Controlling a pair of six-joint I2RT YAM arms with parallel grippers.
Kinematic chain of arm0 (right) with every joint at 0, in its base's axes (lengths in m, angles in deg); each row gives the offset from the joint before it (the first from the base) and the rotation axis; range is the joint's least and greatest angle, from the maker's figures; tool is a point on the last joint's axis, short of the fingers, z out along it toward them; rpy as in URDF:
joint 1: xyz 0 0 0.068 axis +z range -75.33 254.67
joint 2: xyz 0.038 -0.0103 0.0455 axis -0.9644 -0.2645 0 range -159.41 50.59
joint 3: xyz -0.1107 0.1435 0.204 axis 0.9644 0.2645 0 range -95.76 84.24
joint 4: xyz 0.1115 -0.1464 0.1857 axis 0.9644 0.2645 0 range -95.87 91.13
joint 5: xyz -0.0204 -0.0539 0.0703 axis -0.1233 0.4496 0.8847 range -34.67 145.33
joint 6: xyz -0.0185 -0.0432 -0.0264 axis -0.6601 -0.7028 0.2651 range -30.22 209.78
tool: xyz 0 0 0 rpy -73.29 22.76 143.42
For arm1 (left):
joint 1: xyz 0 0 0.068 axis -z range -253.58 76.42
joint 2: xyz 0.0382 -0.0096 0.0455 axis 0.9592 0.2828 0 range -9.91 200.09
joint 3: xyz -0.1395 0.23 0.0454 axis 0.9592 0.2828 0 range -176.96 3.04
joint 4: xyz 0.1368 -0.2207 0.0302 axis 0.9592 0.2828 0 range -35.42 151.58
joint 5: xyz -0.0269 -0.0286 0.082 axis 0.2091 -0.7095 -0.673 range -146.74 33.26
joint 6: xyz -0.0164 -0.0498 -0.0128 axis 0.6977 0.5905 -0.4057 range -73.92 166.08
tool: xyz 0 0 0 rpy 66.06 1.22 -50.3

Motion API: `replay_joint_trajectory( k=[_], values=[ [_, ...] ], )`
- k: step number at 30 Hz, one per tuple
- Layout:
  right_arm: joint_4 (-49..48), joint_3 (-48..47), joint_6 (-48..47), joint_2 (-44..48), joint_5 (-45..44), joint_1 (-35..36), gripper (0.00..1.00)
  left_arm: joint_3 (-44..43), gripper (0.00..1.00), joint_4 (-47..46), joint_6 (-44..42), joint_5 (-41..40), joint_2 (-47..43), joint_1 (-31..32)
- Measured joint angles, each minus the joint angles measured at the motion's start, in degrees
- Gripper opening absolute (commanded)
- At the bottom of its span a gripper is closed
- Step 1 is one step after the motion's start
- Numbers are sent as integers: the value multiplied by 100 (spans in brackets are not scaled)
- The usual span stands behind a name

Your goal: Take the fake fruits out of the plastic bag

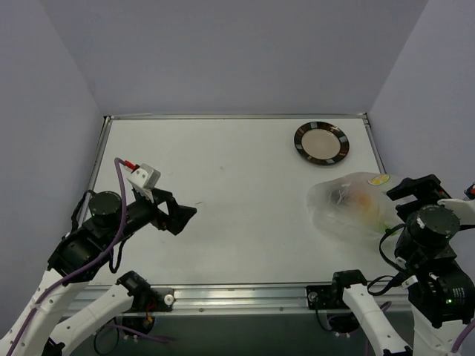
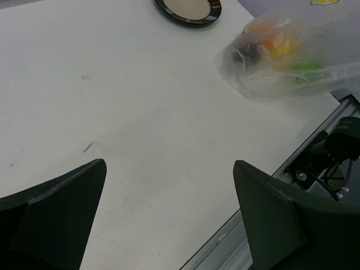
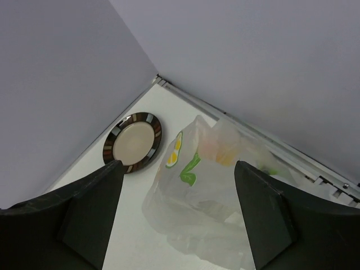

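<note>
Two end effectors are seen. The left end effector [image 2: 169,169] is held wide open above bare tabletop [image 1: 237,185], with nothing between its fingers. The right end effector [image 3: 179,166] is likewise spread wide and nothing is gripped by it.

One plastic bag [image 1: 347,211] is found lying on the tabletop, directly ahead of the right end effector and framed between its two fingers in the right wrist view. In the top view it lies just beside that end effector; whether it is touched cannot be told. It lies well apart from the left end effector, ahead and to its right.

The fake fruits [image 2: 275,45] are all kept inside the bag. Through the film four colour patches are made out: one yellow, one orange, one green and one dark. An exact count cannot be given.

One dark-rimmed plate [image 1: 298,141] is set beyond the bag, ahead and to the left of the right end effector.
</note>
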Motion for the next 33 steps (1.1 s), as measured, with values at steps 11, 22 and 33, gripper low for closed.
replay_joint_trajectory(
  k=[11, 22, 33],
  values=[
    [560, 511, 339, -92, -472, 103, 66, 151, 94, -245, 140, 531, -17, -136],
    [-986, 2131, 348, -905, 1180, 229, 0, 669, 97, -1484, 1049, 1443, 417, -116],
    [-4369, 3571, 356, -3176, 3746, 315, 0, 994, 95, -3467, 1709, 909, 2970, 1508]
  ],
)
